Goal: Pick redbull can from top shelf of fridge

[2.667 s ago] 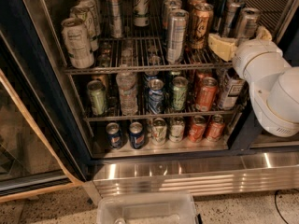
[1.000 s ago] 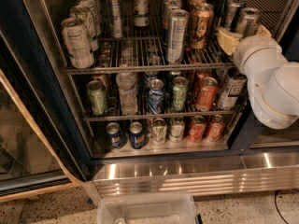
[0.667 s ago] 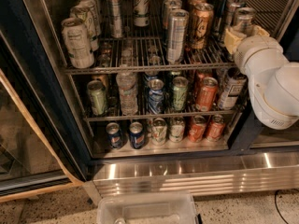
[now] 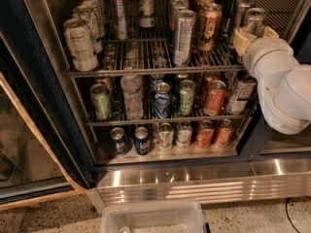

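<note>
The fridge [image 4: 194,181] stands open in front of me with its wire racks full of cans. The redbull can [image 4: 254,17], slim and silver with a silver lid, stands at the right end of the top shelf [image 4: 146,72]. My gripper [image 4: 254,32], cream-coloured at the end of the white arm [image 4: 284,89], is at this can, reaching in from the right at the height of its lower part. The can's lower body is hidden behind the gripper and wrist.
A plainer silver slim can [image 4: 183,35] and an orange-brown tall can [image 4: 209,25] stand just left of the redbull can, with a darker can [image 4: 238,8] behind. Lower racks hold shorter cans [image 4: 214,97]. The glass door [image 4: 29,144] hangs open at left. A clear bin [image 4: 153,217] sits on the floor.
My gripper has moved only slightly, staying by the redbull can at the right end of the top shelf. The redbull can has shifted slightly left; the other cans have not moved.
</note>
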Motion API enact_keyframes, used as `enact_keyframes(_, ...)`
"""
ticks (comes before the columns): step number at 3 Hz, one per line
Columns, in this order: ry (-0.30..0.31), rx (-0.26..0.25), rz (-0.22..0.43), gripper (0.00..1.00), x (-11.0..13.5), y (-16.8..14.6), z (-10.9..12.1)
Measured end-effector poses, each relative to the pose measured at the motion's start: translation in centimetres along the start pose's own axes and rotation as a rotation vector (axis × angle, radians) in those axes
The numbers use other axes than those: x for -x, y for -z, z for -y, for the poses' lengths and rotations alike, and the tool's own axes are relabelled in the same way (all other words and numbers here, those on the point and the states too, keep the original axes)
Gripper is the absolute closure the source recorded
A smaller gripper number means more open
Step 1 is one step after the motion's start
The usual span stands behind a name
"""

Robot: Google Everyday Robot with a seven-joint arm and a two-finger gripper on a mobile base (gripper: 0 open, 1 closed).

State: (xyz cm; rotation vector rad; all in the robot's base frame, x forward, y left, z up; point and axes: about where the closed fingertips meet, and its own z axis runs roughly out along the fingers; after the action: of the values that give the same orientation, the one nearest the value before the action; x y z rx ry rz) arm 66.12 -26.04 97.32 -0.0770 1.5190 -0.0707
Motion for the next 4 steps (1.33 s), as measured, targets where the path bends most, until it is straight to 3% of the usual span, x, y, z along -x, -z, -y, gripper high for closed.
enact_keyframes(2,-0.017,0.017,0.004,1.00,0.2,0.0,-0.1)
enact_keyframes(4,-0.050,0.132,0.029,1.00,2.3,1.6,-1.7)
